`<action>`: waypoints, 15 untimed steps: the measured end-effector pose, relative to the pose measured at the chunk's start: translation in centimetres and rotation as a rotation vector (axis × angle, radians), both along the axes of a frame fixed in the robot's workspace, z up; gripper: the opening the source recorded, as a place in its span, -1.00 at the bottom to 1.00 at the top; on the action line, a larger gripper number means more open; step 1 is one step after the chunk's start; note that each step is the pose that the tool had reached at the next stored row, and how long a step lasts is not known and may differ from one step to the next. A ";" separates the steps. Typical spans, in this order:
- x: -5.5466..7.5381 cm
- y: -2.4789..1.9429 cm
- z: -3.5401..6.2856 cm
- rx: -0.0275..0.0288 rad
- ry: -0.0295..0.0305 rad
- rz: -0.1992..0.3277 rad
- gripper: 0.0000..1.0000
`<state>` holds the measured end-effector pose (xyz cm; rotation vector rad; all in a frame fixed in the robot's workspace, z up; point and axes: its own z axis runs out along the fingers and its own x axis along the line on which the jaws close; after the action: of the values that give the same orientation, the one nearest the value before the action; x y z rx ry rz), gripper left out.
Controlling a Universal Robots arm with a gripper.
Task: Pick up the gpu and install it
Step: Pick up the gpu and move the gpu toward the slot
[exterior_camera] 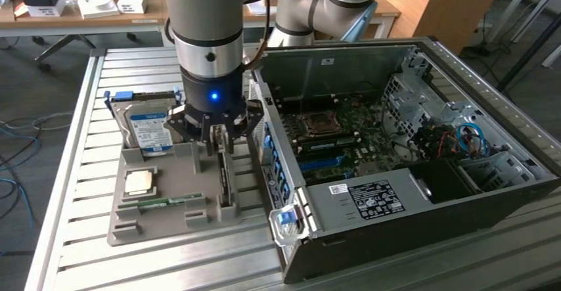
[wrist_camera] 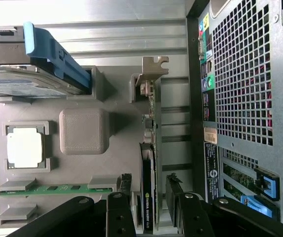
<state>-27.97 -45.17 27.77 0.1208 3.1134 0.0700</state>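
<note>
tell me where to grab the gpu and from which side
Probably best to pinch the gpu by its upper long edge, across its thickness, coming down from above: it stands on edge in a slot of the grey holder, broad faces upright, computer case close beside.

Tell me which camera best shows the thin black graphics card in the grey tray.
Wrist view: the thin black graphics card shows edge-on, bracket and label visible, between the open fingers. In the exterior view the card is a dark sliver.
</note>
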 end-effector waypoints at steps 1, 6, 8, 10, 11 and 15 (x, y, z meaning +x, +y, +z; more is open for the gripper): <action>0.0 -0.01 -0.09 0.0000 0.0000 0.000 -0.17; 0.0 -0.10 -0.61 -0.0001 0.0001 0.000 -0.17; 0.0 -0.12 -0.85 -0.0001 0.0001 0.000 -0.17; 0.0 -0.13 -1.13 0.0000 0.0000 0.000 -0.17; 0.0 -0.13 -1.27 -0.0001 0.0001 0.000 -0.17; 0.0 -0.14 -1.66 -0.0003 0.0002 0.000 -0.17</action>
<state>-27.97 -45.32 26.11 0.1208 3.1136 0.0695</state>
